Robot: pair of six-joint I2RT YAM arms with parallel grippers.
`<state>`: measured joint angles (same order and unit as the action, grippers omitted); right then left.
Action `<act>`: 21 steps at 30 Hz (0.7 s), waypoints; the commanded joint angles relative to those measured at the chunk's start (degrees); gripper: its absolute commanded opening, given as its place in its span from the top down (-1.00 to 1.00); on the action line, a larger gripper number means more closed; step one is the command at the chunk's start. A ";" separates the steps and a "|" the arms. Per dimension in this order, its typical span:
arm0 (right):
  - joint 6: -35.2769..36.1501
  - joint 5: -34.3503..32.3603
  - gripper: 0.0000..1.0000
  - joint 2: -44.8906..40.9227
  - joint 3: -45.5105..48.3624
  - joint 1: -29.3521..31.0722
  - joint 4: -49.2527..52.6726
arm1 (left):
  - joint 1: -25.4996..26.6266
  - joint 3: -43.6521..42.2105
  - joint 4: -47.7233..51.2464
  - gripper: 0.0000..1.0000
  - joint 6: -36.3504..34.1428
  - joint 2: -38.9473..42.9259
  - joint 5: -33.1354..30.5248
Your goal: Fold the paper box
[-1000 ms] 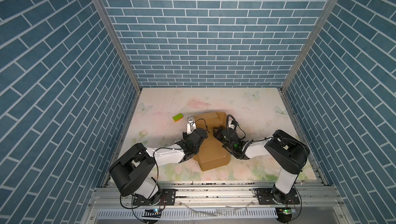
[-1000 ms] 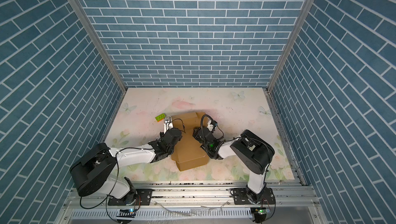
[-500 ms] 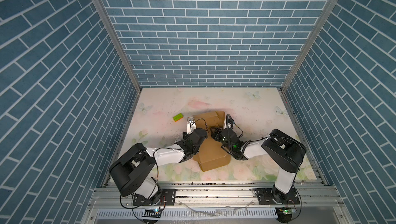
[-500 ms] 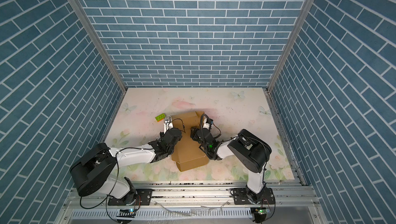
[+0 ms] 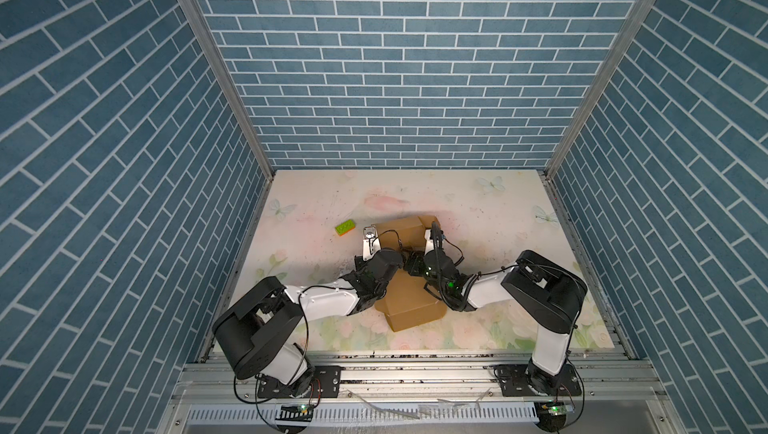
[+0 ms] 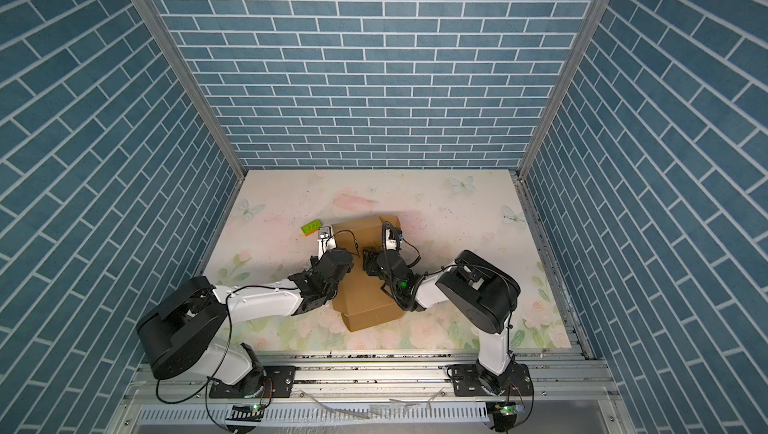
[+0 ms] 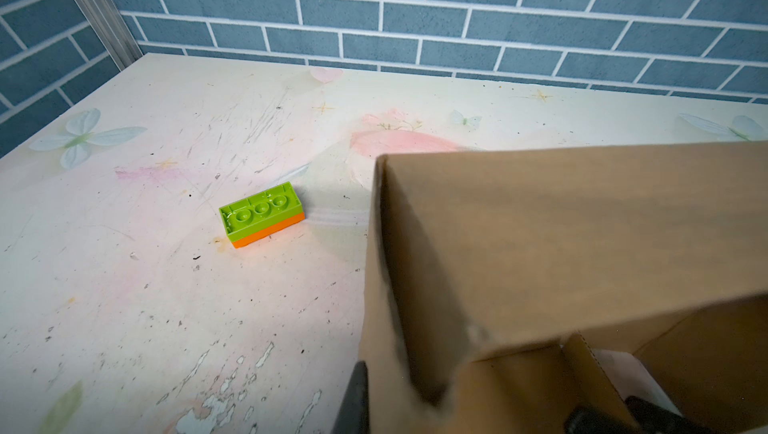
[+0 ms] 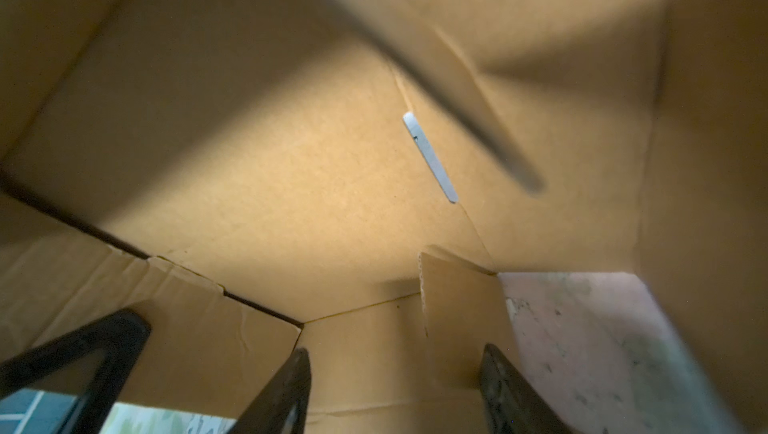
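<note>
The paper box (image 5: 409,301) looked half-folded, its twelve-o'clock side unclosed; left gripper (image 5: 400,254) pinched its wall, right gripper (image 8: 395,351) spread empty inside.

In both top views the wrists (image 5: 380,268) hide the pincers and the middle of the paper box (image 5: 411,311). Of the left pincer (image 7: 360,400) we see one cropped dark sliver. We cannot identify the blurred dark bar (image 8: 457,91).

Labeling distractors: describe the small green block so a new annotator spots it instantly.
Start at the floral tabletop, then the brown paper box near its middle. Just off the box's far left corner lies the green brick, apart from the cardboard. It's the only bright item: lime top, orange underside.
</note>
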<state>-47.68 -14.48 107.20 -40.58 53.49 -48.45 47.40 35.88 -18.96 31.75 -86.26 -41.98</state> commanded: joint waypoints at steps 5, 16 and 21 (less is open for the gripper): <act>4.23 1.11 -0.30 2.98 -1.49 0.63 -0.99 | 0.64 0.77 -0.52 0.79 0.57 -0.73 -0.03; 12.77 2.11 -0.28 7.02 -4.05 2.96 -1.74 | 0.77 0.85 -0.55 0.79 0.43 -0.92 -0.14; 14.29 2.43 -0.28 10.05 -3.99 3.67 -4.24 | 0.72 0.86 -0.43 0.79 0.25 -0.86 -0.30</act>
<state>-35.88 -13.87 114.67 -44.27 56.27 -51.57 47.55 35.88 -18.87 31.73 -86.67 -43.05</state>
